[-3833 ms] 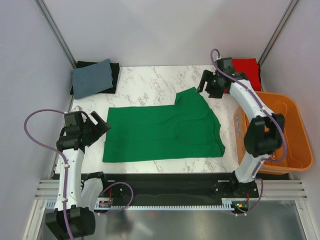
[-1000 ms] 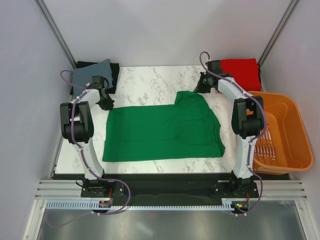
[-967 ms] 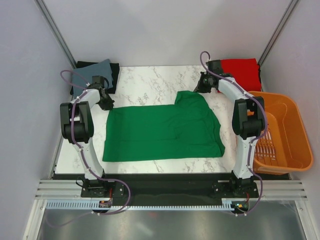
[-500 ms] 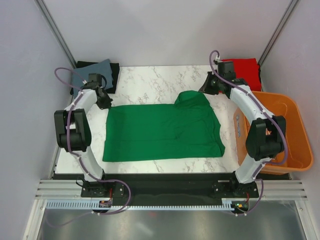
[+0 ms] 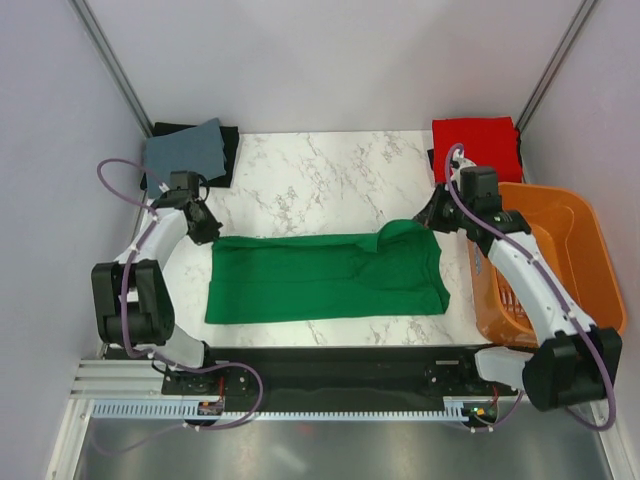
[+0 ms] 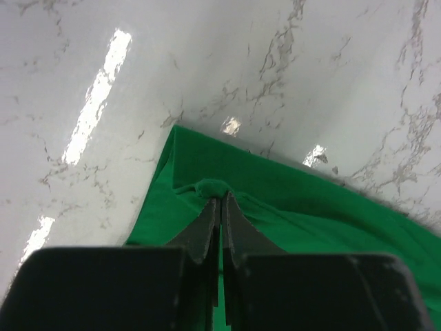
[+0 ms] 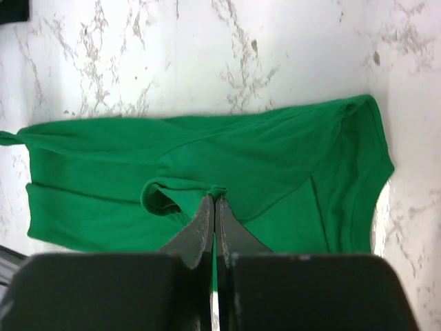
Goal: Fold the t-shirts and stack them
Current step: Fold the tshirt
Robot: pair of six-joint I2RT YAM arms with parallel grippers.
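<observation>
The green t-shirt (image 5: 320, 280) lies spread across the middle of the marble table (image 5: 320, 170), with its far edge lifted at both ends. My left gripper (image 5: 210, 233) is shut on the shirt's far left corner; in the left wrist view its tips (image 6: 220, 198) pinch a small bunch of green cloth (image 6: 310, 200). My right gripper (image 5: 428, 215) is shut on the far right part by the sleeve, and the right wrist view shows its tips (image 7: 215, 198) holding a fold of the green t-shirt (image 7: 262, 152). The red t-shirt (image 5: 476, 142) lies folded at the back right corner.
An orange slatted basket (image 5: 598, 262) stands off the table's right edge, beside the right arm. A folded grey cloth (image 5: 185, 155) lies on a black one (image 5: 230, 150) at the back left corner. Grey walls close in both sides.
The left gripper has shut on the shirt's far left corner. Both grippers have moved toward the near edge, drawing the green shirt's far edge and sleeve with them, so the shirt looks narrower.
</observation>
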